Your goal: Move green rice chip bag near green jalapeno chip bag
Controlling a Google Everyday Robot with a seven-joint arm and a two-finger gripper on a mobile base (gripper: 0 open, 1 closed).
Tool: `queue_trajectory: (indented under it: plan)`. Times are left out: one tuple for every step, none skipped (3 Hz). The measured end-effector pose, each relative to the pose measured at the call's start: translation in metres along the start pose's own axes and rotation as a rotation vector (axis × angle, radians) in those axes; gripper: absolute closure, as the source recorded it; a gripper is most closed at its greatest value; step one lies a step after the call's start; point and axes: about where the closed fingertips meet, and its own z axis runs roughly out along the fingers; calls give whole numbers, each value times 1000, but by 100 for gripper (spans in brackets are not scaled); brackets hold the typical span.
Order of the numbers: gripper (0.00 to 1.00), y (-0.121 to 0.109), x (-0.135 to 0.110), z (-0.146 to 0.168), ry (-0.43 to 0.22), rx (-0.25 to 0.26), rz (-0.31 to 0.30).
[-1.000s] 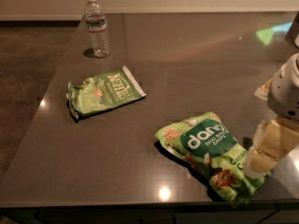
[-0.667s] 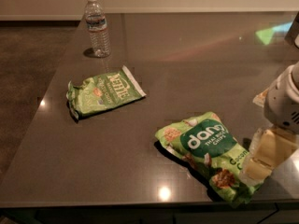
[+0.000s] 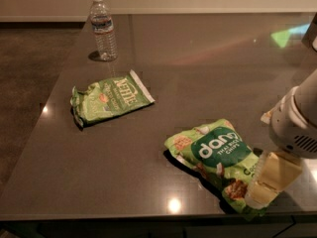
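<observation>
The green rice chip bag, bright lime green with a dark green oval and white "dang" lettering, lies flat near the table's front right. The green jalapeno chip bag, paler and flatter with "Kettle" lettering and a white strip, lies to the left and further back, well apart from it. My gripper, cream-coloured under a white wrist, is at the right front, right over the near right end of the rice chip bag and covering part of it.
A clear plastic water bottle stands at the back left of the dark table. The table's left edge runs down past the jalapeno bag, and its front edge lies just below the rice chip bag. A brown floor lies to the left.
My gripper has come down and slightly left over the near right end of the rice chip bag. Both bags and the bottle have stayed in place.
</observation>
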Motion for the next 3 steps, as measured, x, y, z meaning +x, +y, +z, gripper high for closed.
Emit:
queue_trajectory:
  plan:
    - [0, 2, 2, 9, 19, 0, 4]
    - [16, 2, 4, 14, 38, -2, 10]
    - [40, 0, 4, 12, 51, -4, 18]
